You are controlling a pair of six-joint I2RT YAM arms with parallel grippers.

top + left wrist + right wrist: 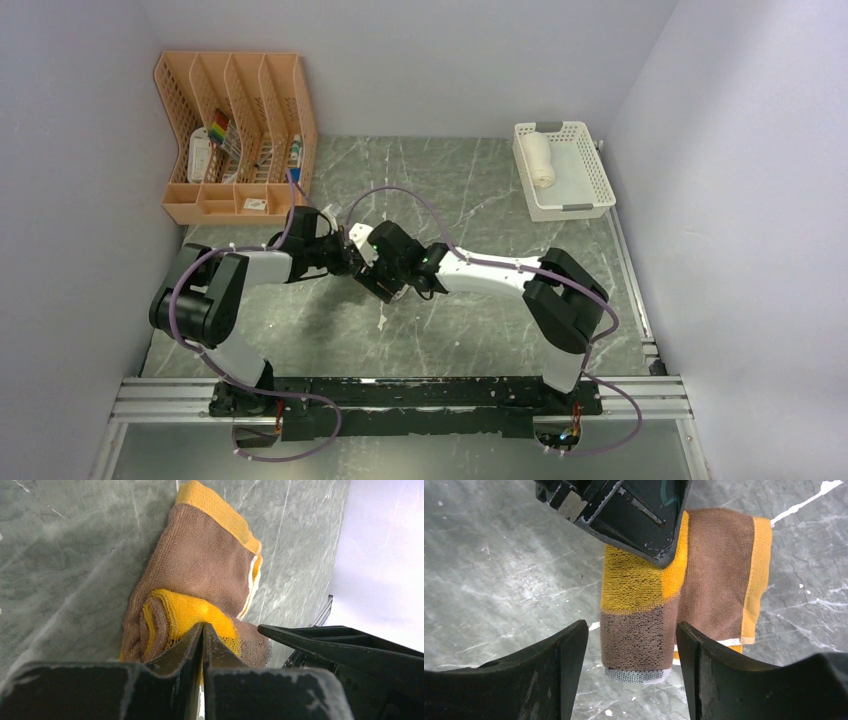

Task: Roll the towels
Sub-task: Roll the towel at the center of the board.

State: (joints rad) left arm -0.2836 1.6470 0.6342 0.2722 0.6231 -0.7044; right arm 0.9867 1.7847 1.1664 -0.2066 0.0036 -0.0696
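Note:
A brown towel with mustard-yellow trim and a thin cream edge [719, 570] lies on the grey marble table, partly rolled from one end. In the left wrist view [205, 565] the roll shows as a yellow and brown spiral. My left gripper [202, 626] is shut, its tips pinching the yellow cloth of the roll. My right gripper [631, 630] is open, one finger on each side of the roll's brown end, not touching it. In the top view both grippers meet at the table's middle, left [355, 260] and right [385, 285], and hide the towel. A rolled cream-white towel [540, 158] lies in the basket.
A white mesh basket [590, 190] stands at the back right. An orange desk organizer [235, 130] with small items stands at the back left. The right gripper's finger [350, 645] shows at the right of the left wrist view.

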